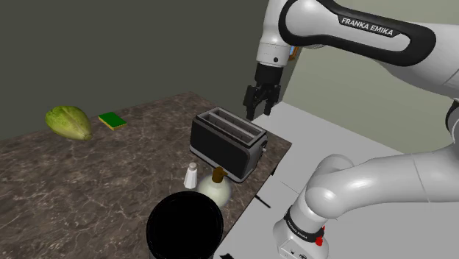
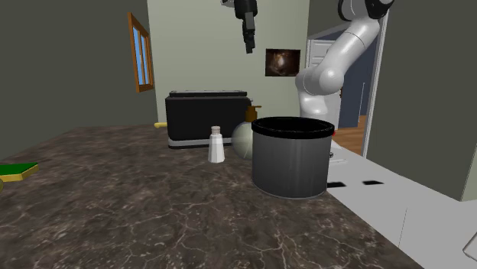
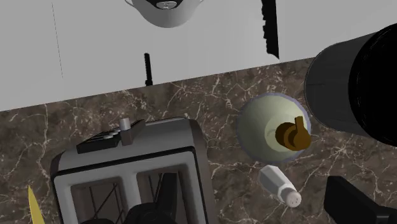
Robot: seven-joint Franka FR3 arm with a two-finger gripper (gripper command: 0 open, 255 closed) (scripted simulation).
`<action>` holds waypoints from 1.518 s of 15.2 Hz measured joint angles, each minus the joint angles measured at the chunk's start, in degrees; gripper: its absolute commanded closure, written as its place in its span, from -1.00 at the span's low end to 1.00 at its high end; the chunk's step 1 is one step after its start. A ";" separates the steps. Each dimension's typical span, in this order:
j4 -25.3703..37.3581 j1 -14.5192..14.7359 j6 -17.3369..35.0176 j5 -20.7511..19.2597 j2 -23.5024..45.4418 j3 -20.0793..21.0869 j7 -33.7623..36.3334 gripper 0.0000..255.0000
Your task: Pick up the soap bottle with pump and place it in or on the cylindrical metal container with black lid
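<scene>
The soap bottle (image 1: pixel 215 189) is a round pale bottle with a brown pump, standing on the dark marble counter between the toaster and the container. It also shows partly behind the container (image 2: pixel 242 140) and below the hand (image 3: pixel 270 124). The cylindrical metal container (image 1: pixel 184 228) (image 2: pixel 293 157) (image 3: pixel 356 89) has a black top and stands at the counter's near edge. My gripper (image 1: pixel 257 103) (image 2: pixel 248 38) (image 3: pixel 249 205) hangs high above the toaster, open, holding nothing, well apart from the bottle.
A dark toaster (image 1: pixel 228 143) (image 2: pixel 208 118) (image 3: pixel 133 172) sits under the hand. A small white shaker (image 1: pixel 191 175) (image 2: pixel 216 145) (image 3: pixel 280 186) stands beside the bottle. A lettuce (image 1: pixel 68 121) and a green sponge (image 1: pixel 112 120) lie far across the counter (image 1: pixel 88 176).
</scene>
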 measured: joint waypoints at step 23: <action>-21.24 6.66 31.49 9.67 9.42 17.68 10.13 -1.00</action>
